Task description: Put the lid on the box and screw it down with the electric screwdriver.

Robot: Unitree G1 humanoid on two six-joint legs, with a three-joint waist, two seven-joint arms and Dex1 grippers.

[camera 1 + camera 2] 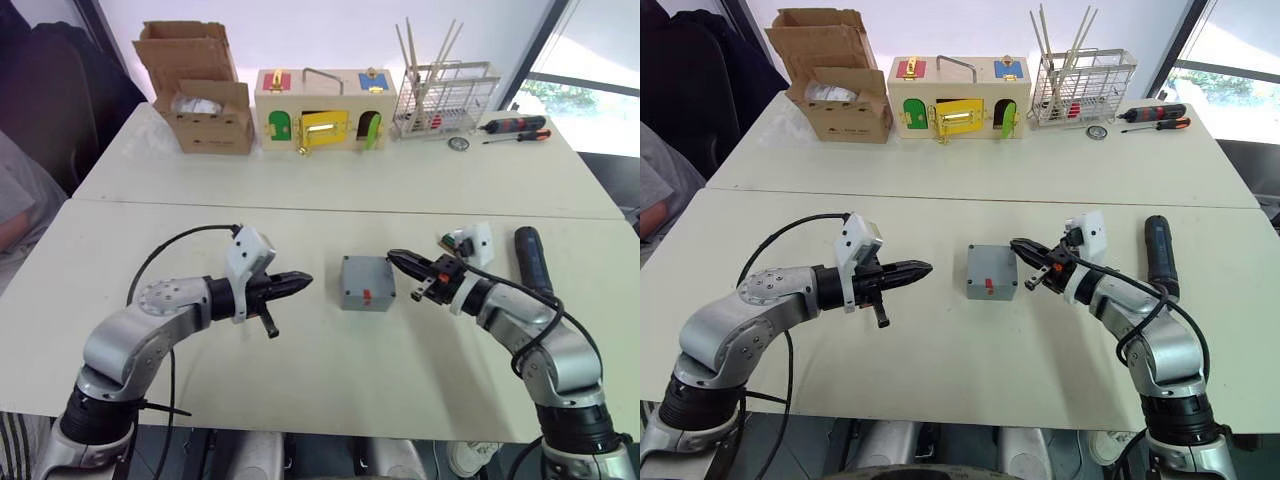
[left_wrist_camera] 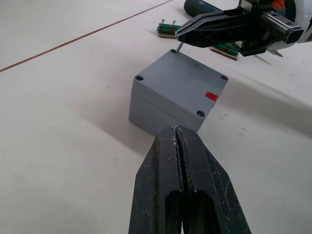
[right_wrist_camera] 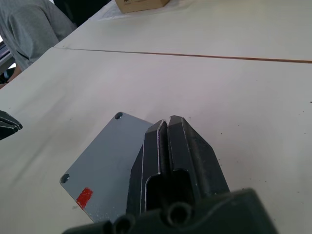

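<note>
Lid [image 2: 179, 85] sits flush on the box [image 1: 367, 283] between your clenched, empty left tool [image 1: 302, 281] and your right tool [image 1: 398, 262], shut on what looks like a screw over a corner hole, awaiting the electric screwdriver [image 1: 533, 260] lying beyond your right tool.

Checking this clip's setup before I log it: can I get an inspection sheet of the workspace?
Surface: white table, joined to a second table behind.
Job's things: lid sits on the box, corner holes empty; electric screwdriver lies flat at the far right.
Clutter: cardboard box, wooden box, wire rack and hand screwdrivers along the back.
Grippers: left gripper shut, empty, left of the box; right gripper shut on what looks like a screw over a corner hole.
Cables: black cable loops over the left arm.
Surroundings: seated person at left.
</note>
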